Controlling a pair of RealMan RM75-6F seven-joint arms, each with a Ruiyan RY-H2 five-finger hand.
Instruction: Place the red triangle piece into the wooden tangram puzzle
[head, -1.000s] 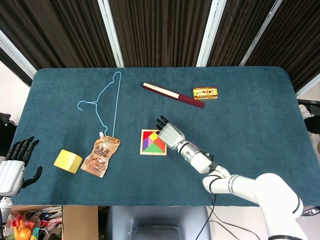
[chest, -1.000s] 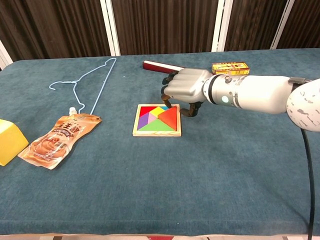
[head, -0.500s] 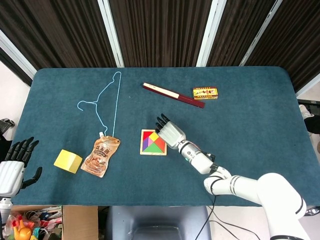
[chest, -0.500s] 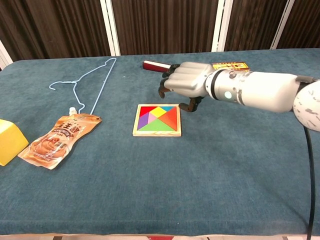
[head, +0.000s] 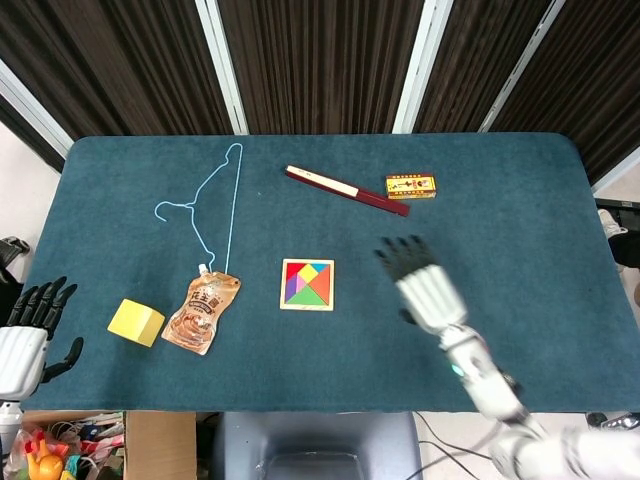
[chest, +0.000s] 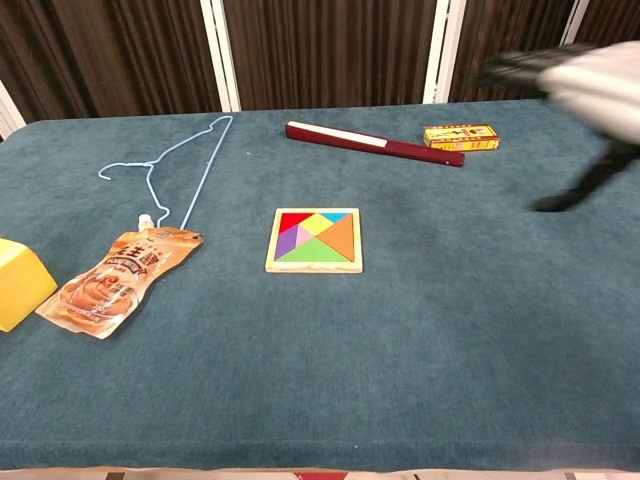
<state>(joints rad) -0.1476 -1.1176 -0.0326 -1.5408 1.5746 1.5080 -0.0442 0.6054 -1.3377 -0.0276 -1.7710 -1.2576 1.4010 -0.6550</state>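
The wooden tangram puzzle (head: 307, 284) (chest: 314, 240) lies flat near the middle of the table, filled with coloured pieces. The red triangle piece (head: 320, 287) (chest: 341, 238) sits in its right half, flush with the others. My right hand (head: 420, 285) (chest: 580, 75) is lifted off to the right of the puzzle, blurred, with its fingers spread and nothing in it. In the head view my left hand (head: 25, 335) hangs off the table's near left corner, fingers apart and empty.
A light blue wire hanger (head: 205, 205) and a brown drink pouch (head: 202, 312) lie left of the puzzle, with a yellow block (head: 136, 322) further left. A red-and-white stick (chest: 372, 143) and a small yellow box (chest: 461, 136) lie toward the back.
My right hand has left the puzzle's right edge, rising and swinging away to the right. The red triangle stays seated in the frame. The left hand has barely moved.
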